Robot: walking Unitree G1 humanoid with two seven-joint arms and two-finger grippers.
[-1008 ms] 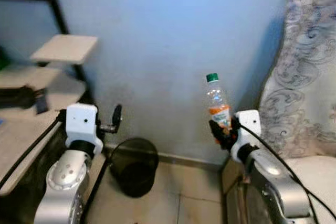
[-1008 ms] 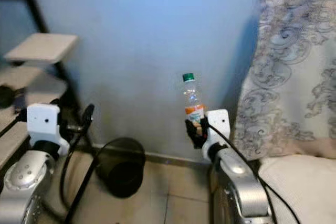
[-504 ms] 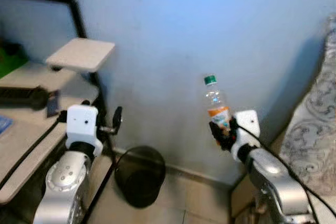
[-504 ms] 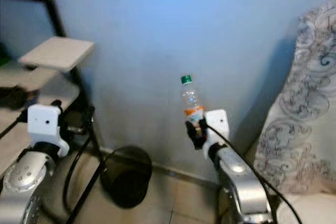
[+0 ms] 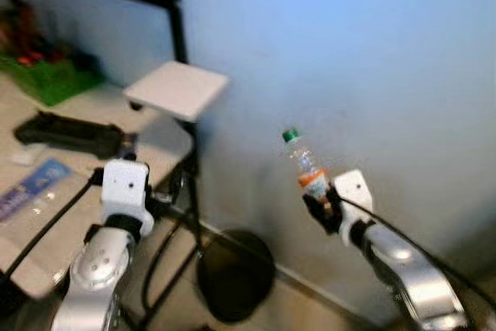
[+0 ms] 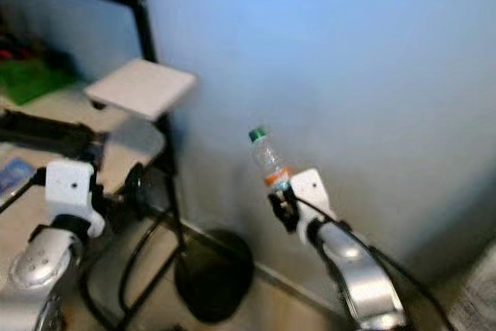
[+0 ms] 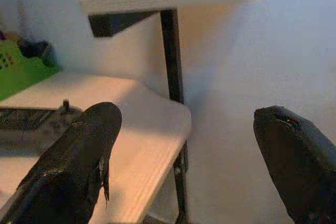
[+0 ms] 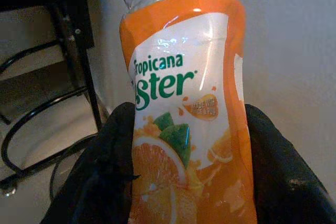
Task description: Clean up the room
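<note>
The Tropicana bottle (image 8: pixel 189 114) was clear plastic with a green cap, crumpled in its upper part, and wore an orange label printed with sliced oranges and green leaves. It stood nearly upright, leaning slightly, in the air before the pale blue wall (image 5: pixel 349 52), clamped at the label between the two black fingers (image 8: pixel 105 171) of the right end effector (image 5: pixel 322 205). Below and to its left, a round black waste bin (image 5: pixel 235 273) sat on the floor against the wall. The left end effector (image 7: pixel 189 156) was raised with its fingers spread wide and empty, near the rounded corner of the pale surface (image 5: pixel 62 215). On that surface lay a black device (image 5: pixel 70 133), a blue card (image 5: pixel 31 187) and a green basket (image 5: pixel 50 79). A small white shelf (image 5: pixel 177 89) jutted from a black post (image 5: pixel 180 36).
</note>
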